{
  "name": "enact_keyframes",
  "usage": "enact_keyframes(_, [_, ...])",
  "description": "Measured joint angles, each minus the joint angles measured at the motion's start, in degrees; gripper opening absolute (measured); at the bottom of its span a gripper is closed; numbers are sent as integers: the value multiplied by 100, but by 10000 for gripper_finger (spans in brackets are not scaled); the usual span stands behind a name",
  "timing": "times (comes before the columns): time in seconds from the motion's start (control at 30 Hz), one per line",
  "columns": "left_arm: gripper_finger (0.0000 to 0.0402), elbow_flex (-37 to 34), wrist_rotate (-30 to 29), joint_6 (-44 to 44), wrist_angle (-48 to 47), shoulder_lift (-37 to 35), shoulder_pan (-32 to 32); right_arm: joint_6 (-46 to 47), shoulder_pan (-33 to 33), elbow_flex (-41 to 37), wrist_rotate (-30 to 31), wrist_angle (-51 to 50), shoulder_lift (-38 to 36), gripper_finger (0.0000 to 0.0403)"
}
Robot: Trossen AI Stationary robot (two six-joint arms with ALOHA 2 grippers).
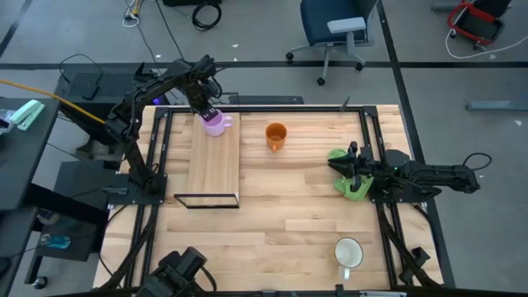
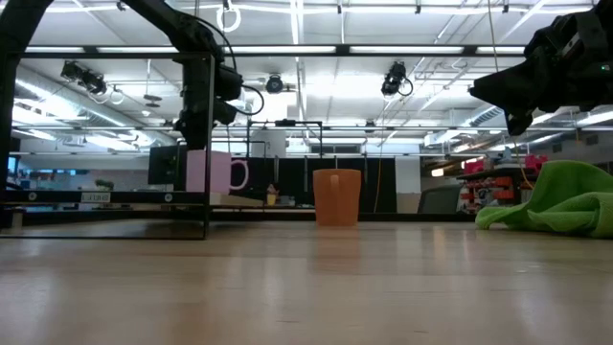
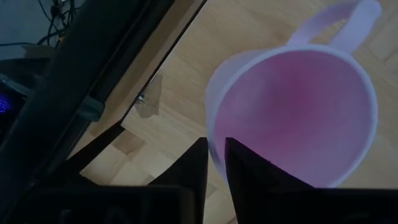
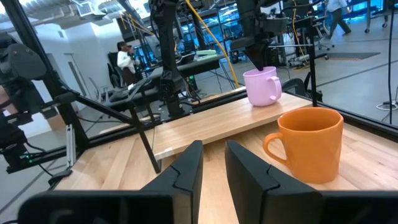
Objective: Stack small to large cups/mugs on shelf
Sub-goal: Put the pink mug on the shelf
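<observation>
The light purple mug (image 1: 216,124) stands upright on the far end of the light-wood shelf (image 1: 214,165), with my left gripper (image 1: 208,112) part open at its rim from above. The orange mug (image 1: 275,136) stands on the table right of the shelf, its handle toward the near side. Near the table's near right corner sits the white mug (image 1: 348,252). My right gripper (image 1: 350,165) hovers open above the green cloth (image 1: 353,183) and touches nothing; its wrist view looks at the orange mug (image 4: 311,144) and the purple mug (image 4: 262,86) beyond. My left gripper (image 3: 216,165) straddles the purple mug's rim (image 3: 214,146) on the side opposite the handle (image 3: 336,22), one finger (image 3: 249,177) inside the mug and one (image 3: 194,171) outside. The fingers come from above, pointing down. The mug is upright, its base on the shelf board (image 4: 205,127).
A black metal frame (image 1: 206,200) closes the shelf's near end. Black rails run along the table's left and right sides (image 1: 375,148). The green cloth lies in a heap near the right edge. Bare tabletop (image 1: 280,214) spreads between the shelf, the orange mug and the white mug.
</observation>
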Motion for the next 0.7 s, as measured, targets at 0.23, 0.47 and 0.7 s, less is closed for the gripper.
enact_keyframes(0.23, [37, 0, -2, 168, 7, 0, 3, -7, 0, 0, 0, 0, 2, 77])
enact_keyframes(0.47, [34, 0, -2, 297, 8, 0, 2, -13, 0, 0, 0, 0, 0, 77])
enact_keyframes(0.7, [49, 0, -2, 272, 19, 0, 2, -13, 0, 1, 0, 0, 1, 77])
